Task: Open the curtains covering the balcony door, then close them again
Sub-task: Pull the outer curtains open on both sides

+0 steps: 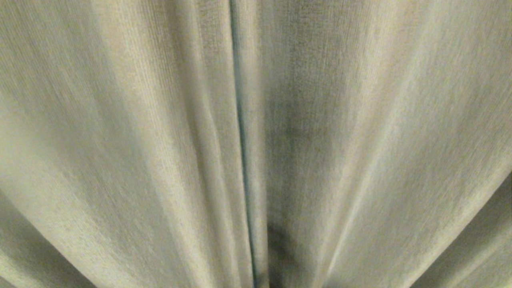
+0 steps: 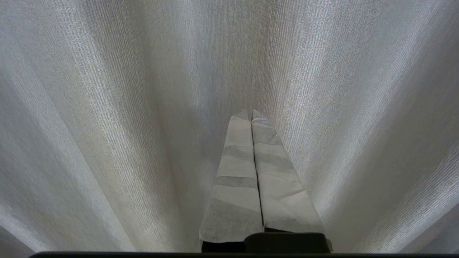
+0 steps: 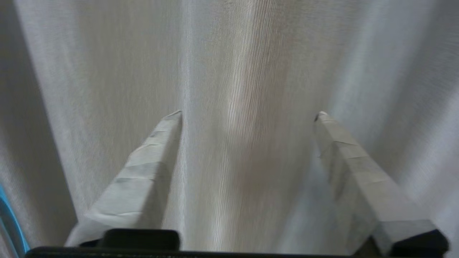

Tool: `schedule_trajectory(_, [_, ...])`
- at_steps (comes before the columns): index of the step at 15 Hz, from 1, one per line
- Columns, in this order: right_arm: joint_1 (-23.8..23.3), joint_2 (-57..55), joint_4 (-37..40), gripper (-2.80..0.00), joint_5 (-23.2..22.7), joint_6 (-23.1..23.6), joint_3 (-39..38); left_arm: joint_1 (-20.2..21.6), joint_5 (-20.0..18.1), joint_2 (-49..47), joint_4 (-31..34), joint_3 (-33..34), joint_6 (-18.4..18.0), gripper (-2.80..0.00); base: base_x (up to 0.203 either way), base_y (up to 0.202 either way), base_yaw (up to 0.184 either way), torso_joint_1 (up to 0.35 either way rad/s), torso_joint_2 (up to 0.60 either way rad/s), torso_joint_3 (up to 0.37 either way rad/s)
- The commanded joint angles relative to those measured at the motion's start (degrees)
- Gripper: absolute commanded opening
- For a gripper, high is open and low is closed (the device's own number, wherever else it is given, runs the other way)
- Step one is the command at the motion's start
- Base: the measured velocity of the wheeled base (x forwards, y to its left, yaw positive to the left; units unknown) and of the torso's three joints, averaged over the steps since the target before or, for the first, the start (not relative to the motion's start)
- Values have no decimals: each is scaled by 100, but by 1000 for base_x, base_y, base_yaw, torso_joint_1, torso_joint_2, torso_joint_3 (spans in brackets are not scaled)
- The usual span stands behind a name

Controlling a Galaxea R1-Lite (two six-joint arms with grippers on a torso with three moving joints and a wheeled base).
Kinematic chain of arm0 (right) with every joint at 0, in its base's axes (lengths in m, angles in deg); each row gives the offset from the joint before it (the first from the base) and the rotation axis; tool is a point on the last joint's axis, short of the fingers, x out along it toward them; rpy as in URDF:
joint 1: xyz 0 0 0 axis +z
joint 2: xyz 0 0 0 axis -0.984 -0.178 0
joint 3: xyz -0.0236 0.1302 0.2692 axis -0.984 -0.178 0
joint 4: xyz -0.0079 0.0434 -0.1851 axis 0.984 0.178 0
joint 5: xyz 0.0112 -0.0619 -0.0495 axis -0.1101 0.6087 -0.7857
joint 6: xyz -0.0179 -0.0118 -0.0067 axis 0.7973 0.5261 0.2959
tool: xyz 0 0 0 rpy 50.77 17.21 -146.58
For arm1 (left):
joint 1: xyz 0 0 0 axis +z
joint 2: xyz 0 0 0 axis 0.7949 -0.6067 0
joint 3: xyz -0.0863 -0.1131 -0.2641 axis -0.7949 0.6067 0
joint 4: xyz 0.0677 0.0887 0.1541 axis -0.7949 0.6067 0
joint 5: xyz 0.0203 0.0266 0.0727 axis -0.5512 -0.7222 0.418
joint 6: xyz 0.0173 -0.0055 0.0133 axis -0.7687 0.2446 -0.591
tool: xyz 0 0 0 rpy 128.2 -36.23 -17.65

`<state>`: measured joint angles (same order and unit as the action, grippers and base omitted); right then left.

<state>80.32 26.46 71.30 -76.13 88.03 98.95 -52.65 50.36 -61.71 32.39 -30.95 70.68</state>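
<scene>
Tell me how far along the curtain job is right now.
Nothing looks done: the curtains cover the whole head view, meeting at a closed seam. In hand: the right pincer faces a fold, fingers spread. The left pincer is shut, holding nothing. Opening and closing both remain.

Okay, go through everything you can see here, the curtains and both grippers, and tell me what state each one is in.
curtains: drawn shut, hanging in folds; the two panels meet at a narrow vertical seam; nothing behind them shows.
left gripper: shut, fingers pressed together, holding nothing, pointing at the fabric.
right gripper: open wide, a fold of fabric in front of the gap, not gripped.
</scene>
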Motion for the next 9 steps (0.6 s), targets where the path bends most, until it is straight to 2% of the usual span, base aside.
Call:
schedule_trajectory(1, [4,-603,-11,0,-82,7,223,0,3,2,-3,0,5,-280,0,0,0,0,0,0])
schedule_trajectory(6, [-29,-1795,-103,0,-126,46,827,0,3,2,-3,0,5,-280,0,0,0,0,0,0])
schedule_trajectory(9, [-72,-2499,-676,0,-107,36,1029,0,3,2,-3,0,5,-280,0,0,0,0,0,0])
